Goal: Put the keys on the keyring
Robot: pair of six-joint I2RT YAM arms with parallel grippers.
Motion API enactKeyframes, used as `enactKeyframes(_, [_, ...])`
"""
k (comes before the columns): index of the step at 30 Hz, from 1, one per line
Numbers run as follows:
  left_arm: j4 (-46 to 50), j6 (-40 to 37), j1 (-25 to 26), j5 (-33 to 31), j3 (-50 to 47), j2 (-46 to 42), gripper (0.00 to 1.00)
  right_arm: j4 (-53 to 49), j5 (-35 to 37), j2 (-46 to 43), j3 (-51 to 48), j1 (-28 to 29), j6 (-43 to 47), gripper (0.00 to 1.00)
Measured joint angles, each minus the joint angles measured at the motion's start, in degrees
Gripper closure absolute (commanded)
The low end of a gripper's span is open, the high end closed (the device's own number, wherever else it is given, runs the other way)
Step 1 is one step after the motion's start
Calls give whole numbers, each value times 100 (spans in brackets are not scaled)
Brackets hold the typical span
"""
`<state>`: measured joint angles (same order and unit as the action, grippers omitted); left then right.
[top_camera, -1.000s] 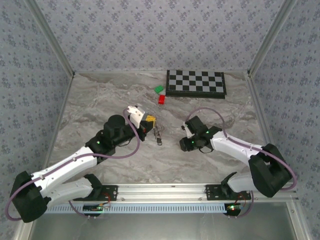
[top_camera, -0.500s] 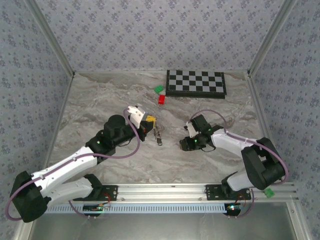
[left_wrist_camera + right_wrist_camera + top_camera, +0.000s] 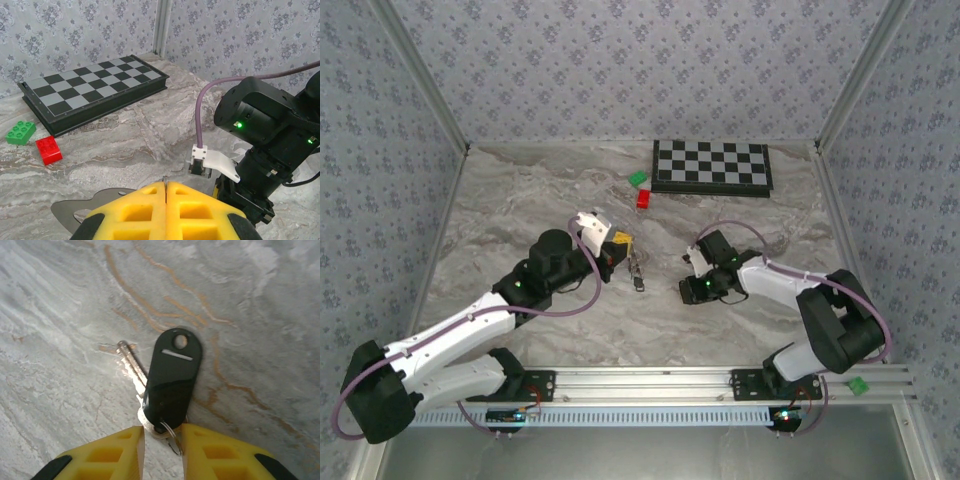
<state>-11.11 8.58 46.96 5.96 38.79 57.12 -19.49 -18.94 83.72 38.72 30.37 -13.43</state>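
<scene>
The right hand (image 3: 162,440) points down at the table (image 3: 260,300) on the near side of the chessboard (image 3: 712,165), well apart from it, with its yellow fingers (image 3: 115,457) parted a bit. One key (image 3: 172,375) lies flat there, with a black oval tag on top and a silvery blade poking out beside it. Its lower end sits right in the gap between the fingertips, and it's hard to tell if the pads actually touch it. A tiny wire keyring (image 3: 173,430) sits at that same end.

The left hand (image 3: 165,190) is clamped fully shut, also on the near side of the chessboard but further left. A thin metal sliver pokes from its seam, too small to identify. A red block (image 3: 644,198) and a green block (image 3: 638,179) lie just beside the chessboard's left end.
</scene>
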Motion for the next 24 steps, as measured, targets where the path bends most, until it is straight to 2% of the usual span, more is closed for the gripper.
enactKeyframes(14, [0, 0, 0, 2, 0, 0, 100, -11, 7, 11, 33, 33, 44, 82])
enactKeyframes(24, [0, 0, 0, 2, 0, 0, 100, -44, 52, 72, 92, 81, 92, 99])
